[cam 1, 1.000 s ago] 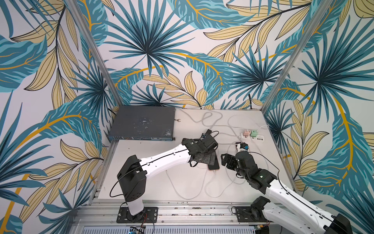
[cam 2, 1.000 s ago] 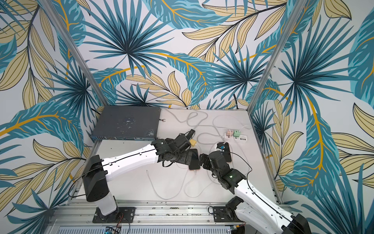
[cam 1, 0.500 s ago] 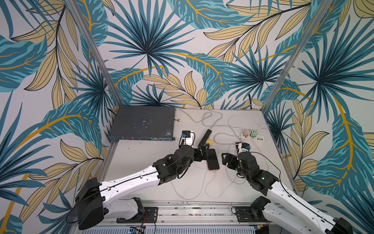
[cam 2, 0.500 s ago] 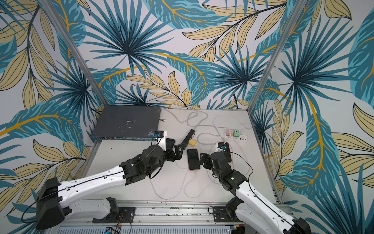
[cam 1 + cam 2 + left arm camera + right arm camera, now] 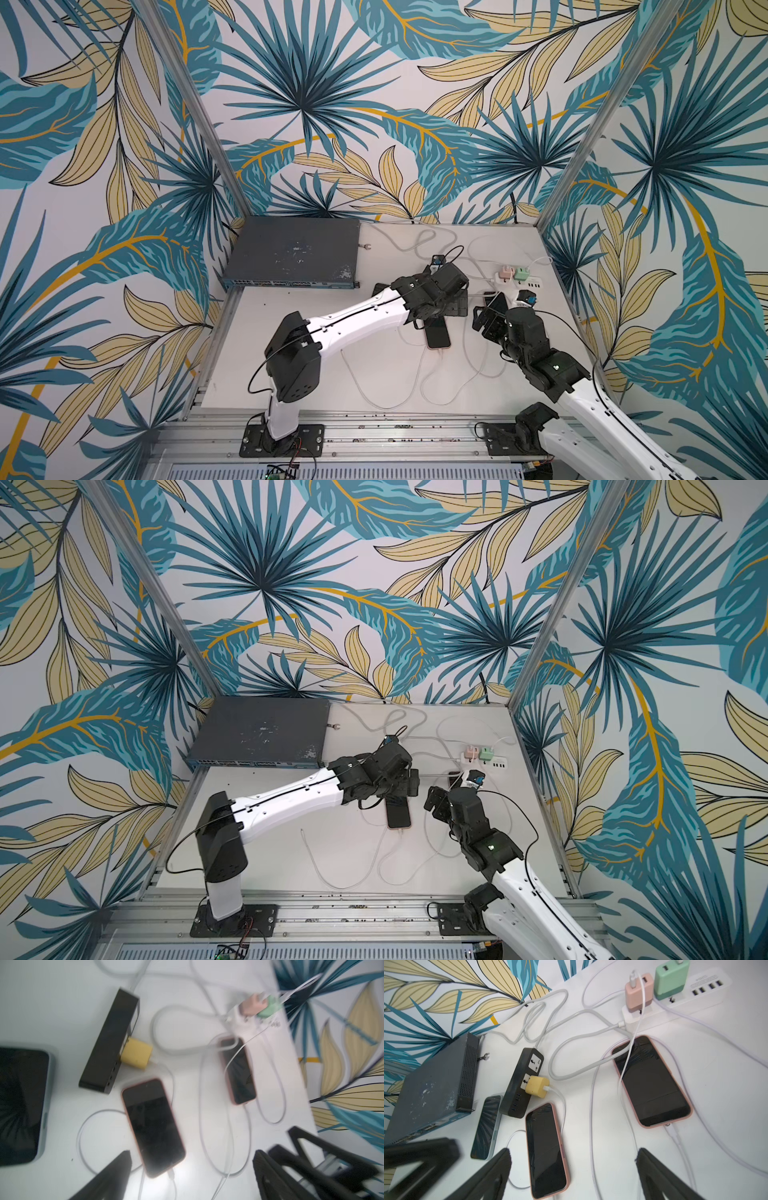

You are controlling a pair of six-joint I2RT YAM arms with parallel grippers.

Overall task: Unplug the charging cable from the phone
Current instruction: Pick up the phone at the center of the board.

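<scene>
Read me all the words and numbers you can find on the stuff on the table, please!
No text here can be read.
White power strip: a thin grey line of print beside its USB ports, too small to read.
Grey box: tiny marks along its front edge, too small to read.
Nothing else shows any writing.

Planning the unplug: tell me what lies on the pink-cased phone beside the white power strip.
A thin white cable and a thicker grey cord cross the pink-cased phone's screen corner nearest the white power strip; the rest is bare. Glass under them is hidden.
</scene>
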